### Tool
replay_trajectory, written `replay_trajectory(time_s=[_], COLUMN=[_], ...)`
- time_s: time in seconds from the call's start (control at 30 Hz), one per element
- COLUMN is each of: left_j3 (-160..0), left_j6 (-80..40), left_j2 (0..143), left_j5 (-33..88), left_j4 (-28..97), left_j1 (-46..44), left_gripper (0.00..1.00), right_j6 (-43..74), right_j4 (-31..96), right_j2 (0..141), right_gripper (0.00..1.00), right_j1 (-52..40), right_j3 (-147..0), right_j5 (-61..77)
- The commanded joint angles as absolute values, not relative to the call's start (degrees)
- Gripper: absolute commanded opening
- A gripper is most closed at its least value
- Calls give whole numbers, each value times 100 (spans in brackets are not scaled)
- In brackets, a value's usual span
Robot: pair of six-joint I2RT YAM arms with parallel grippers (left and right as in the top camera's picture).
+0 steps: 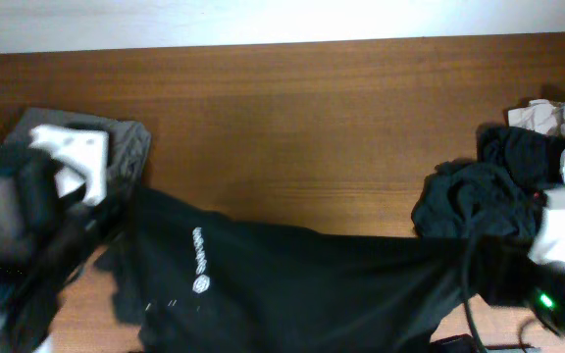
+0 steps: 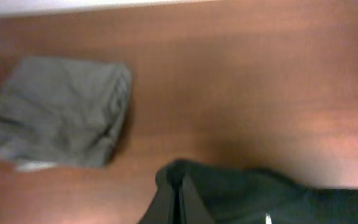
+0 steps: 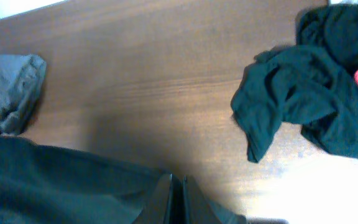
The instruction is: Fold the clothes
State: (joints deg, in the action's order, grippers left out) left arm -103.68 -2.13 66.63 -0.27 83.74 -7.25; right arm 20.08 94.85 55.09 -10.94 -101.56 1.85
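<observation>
Pinching opposite ends of the large black cloth T-shirt with white print (image 1: 292,289), stretched unfolded along the brown wooden table (image 1: 312,118), left gripper (image 2: 180,202) and right gripper (image 3: 178,200) are clamped tight; the folded grey garment (image 2: 61,112) looks done, the crumpled dark heap (image 3: 303,106) awaits.

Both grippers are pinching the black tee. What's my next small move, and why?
Probably carry it toward mid-table and lower it: the black T-shirt hangs stretched between the left gripper and right gripper at the near edge, table wood showing beyond.
</observation>
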Motion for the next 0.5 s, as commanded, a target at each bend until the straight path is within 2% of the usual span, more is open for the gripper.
replay_trajectory(time_s=[0.0,0.23,0.4,0.47], left_j3=[-9131,-7625,-7234,-7210], left_j6=[-456,-471,-445,-344], left_j2=[6755,7013,7592,7911], left_j5=[-84,-117,-497,-558], left_j4=[7684,6049,4904,4445], left_j1=[-735,-735,-735,-735], left_gripper=[0,0,0,0], right_j6=[2200,2193,2112,1706], right_j4=[9072,7234,6029,5483], right_j2=[5651,6156,7109,7557], right_gripper=[4,4,4,4], right_j1=[-1122,-1118,-1118,-1118], right_j3=[-9262,-7443,-6897,-6879], right_j5=[235,145,-489,-679])
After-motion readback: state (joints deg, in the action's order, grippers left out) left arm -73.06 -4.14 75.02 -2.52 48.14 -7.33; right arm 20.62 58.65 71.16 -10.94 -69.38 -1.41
